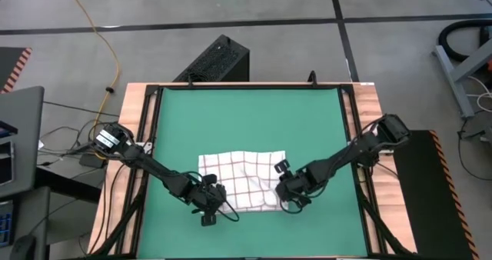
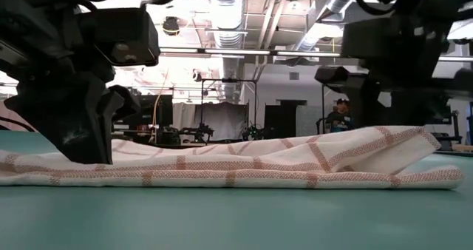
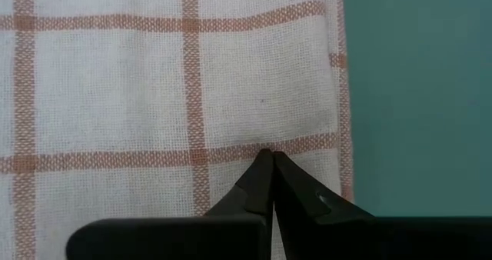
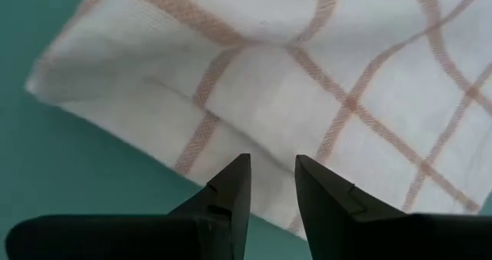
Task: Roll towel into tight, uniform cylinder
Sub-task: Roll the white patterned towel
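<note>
The towel (image 1: 240,180), white with thin red-brown grid lines, lies folded in several loose layers on the near half of the green mat (image 1: 246,114). In the low view its right end (image 2: 403,140) humps up off the mat. My left gripper (image 1: 210,204) is shut, with its tips on the towel's near-left part. My right gripper (image 4: 273,161) stands open just above the towel's near-right corner (image 4: 92,68), with nothing between its fingers. My left gripper sets its shut fingertips (image 3: 269,158) down on the towel's top layer beside a red-brown line (image 3: 231,154), close to one edge (image 3: 340,98). The fingers come from above, slanting from the table's left. The cloth under them lies flat on the mat (image 2: 44,169).
Bare green mat (image 1: 246,114) stretches from the towel to the far edge. A wooden frame (image 1: 138,137) with black rails borders the mat. A black box (image 1: 219,60) stands on the floor beyond the far edge. A person (image 2: 340,117) shows far back in the room.
</note>
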You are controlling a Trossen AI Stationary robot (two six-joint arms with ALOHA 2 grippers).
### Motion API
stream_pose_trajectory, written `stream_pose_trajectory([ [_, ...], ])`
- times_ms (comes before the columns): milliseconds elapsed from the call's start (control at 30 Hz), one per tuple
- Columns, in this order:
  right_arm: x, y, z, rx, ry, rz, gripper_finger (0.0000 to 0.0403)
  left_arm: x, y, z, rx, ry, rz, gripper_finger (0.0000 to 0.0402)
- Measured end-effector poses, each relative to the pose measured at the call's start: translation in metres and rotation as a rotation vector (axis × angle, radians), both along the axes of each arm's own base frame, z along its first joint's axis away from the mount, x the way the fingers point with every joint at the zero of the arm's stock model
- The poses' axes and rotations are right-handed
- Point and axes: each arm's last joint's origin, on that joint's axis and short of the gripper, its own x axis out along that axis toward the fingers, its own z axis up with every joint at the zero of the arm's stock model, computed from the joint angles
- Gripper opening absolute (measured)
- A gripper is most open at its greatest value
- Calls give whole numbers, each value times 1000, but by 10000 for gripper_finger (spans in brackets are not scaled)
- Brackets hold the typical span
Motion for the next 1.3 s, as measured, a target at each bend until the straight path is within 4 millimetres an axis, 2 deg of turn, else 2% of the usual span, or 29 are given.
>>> stream_pose_trajectory([
  [333, 6, -14, -3, -15, 15, 45, 125, 0, 1, 0, 5, -4, 9, 0],
  [667, 14, -18, -17, -26, 48, 73, 122, 1, 1, 0, 1, -13, 26, 0],
  [767, 13, -18, -18, -26, 57, 63, 100, 1, 1, 0, -3, -12, 36, 0],
  [1000, 9, -20, -16, -36, 81, 42, 13, 1, 1, 0, -2, -12, 37, 0],
  [1133, 8, -21, -14, -58, 74, 18, 18, 1, 1, 0, -1, -13, 38, 0],
  [1300, 0, -25, -2, -79, 66, -16, 25, 1, 1, 0, 2, -13, 33, 0],
])
